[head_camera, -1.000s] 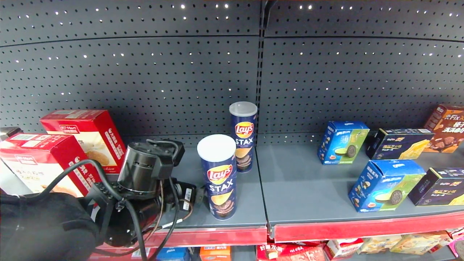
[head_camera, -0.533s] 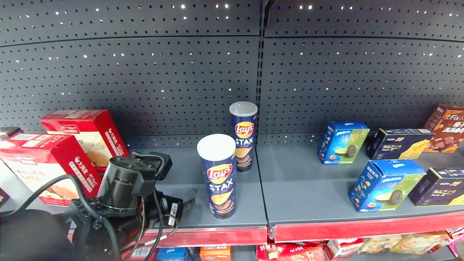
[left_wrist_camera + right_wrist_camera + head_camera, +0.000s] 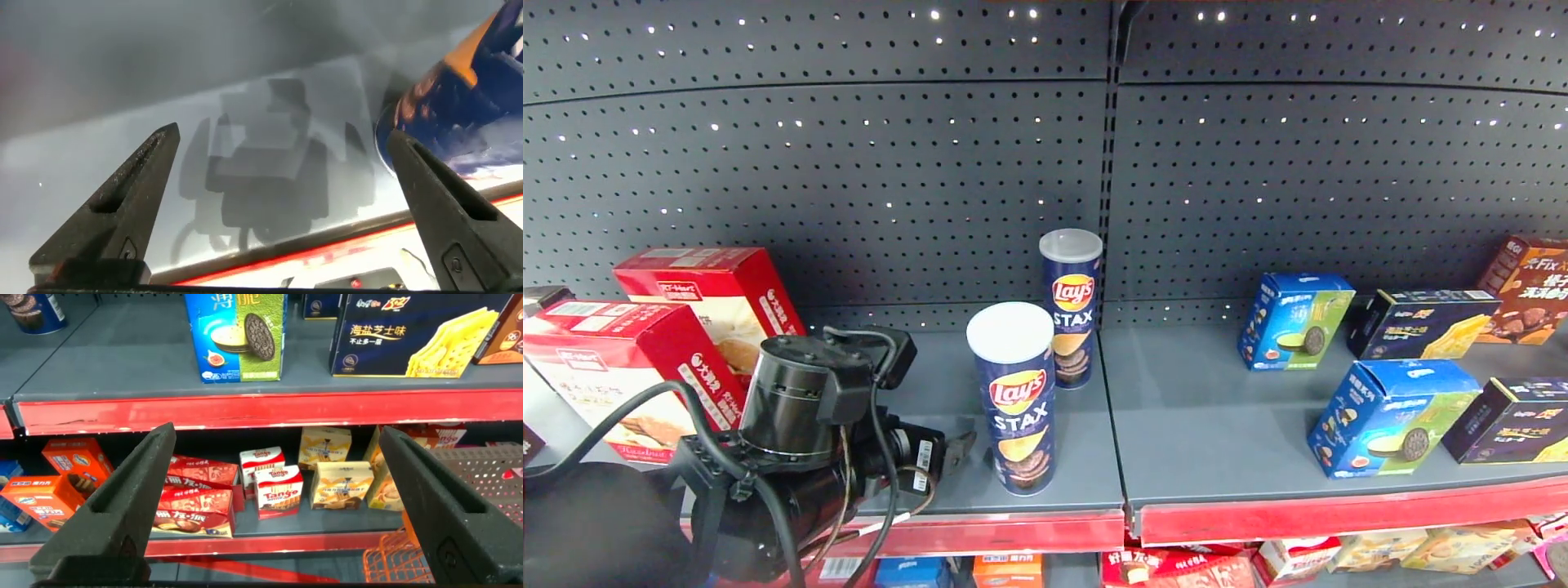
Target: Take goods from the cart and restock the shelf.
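Left gripper [image 3: 956, 449] edges toward front can [image 3: 1015, 400], fingers apart, empty. Can stands free on shelf [image 3: 1201, 425], just beside one fingertip. Right gripper [image 3: 278, 431] fingers apart, empty.

the left end effector [image 3: 956, 451] hangs over the shelf [image 3: 1217, 425], just beside the front chip can [image 3: 1017, 400].

Pretty sure this is a shop aisle: a grey shelf [image 3: 1192, 425] is backing onto a pegboard panel [image 3: 849, 180], a red price rail [image 3: 1339, 510] is running along its front edge, chip cans [image 3: 1013, 392] and cookie boxes [image 3: 1388, 416] are facing out, and more snack boxes [image 3: 270, 478] are sitting on the shelf below.
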### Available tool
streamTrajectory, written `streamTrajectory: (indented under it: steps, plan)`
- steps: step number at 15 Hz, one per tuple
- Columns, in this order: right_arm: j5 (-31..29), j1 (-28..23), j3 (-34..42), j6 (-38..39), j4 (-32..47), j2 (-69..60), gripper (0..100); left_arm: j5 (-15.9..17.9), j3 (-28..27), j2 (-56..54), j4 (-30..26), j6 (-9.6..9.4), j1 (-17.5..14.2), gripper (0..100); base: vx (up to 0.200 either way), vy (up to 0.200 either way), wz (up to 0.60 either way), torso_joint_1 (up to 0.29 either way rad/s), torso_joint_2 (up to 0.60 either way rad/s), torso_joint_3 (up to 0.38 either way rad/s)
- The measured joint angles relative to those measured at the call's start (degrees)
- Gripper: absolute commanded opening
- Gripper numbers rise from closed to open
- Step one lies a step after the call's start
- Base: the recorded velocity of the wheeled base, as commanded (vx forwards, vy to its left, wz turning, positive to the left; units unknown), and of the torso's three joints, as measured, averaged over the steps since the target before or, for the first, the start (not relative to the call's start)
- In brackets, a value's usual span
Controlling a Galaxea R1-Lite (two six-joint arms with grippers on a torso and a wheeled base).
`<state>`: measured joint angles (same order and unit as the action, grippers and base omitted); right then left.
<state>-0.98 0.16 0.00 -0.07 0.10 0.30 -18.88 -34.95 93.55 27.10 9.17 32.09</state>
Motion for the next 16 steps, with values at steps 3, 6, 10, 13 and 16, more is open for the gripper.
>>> streamTrajectory:
  steps: [3, 6, 10, 13, 16]
  plan:
    - [0.0, 0.0, 0.0, 0.0, 0.0, 0.0, 100, 0.0, -1.3, 0.6, 0.1, 0.22, 0.4, 100, 0.0, 0.0, 0.0, 0.0, 0.0, 0.0]
    - [0.0, 0.0, 0.0, 0.0, 0.0, 0.0, 100, -0.1, -2.0, 1.5, 0.0, 0.24, 0.8, 100, 0.0, 0.0, 0.0, 0.0, 0.0, 0.0]
    - [0.0, 0.0, 0.0, 0.0, 0.0, 0.0, 100, -0.1, -3.1, 2.8, 0.1, 0.29, 2.2, 100, 0.0, 0.0, 0.0, 0.0, 0.0, 0.0]
    - [0.0, 0.0, 0.0, 0.0, 0.0, 0.0, 100, -0.1, -3.8, 3.4, 0.1, 0.4, 2.8, 100, 0.0, 0.0, 0.0, 0.0, 0.0, 0.0]
    - [0.0, 0.0, 0.0, 0.0, 0.0, 0.0, 100, -0.1, -4.1, 3.9, 0.1, 0.38, 3.0, 100, 0.0, 0.0, 0.0, 0.0, 0.0, 0.0]
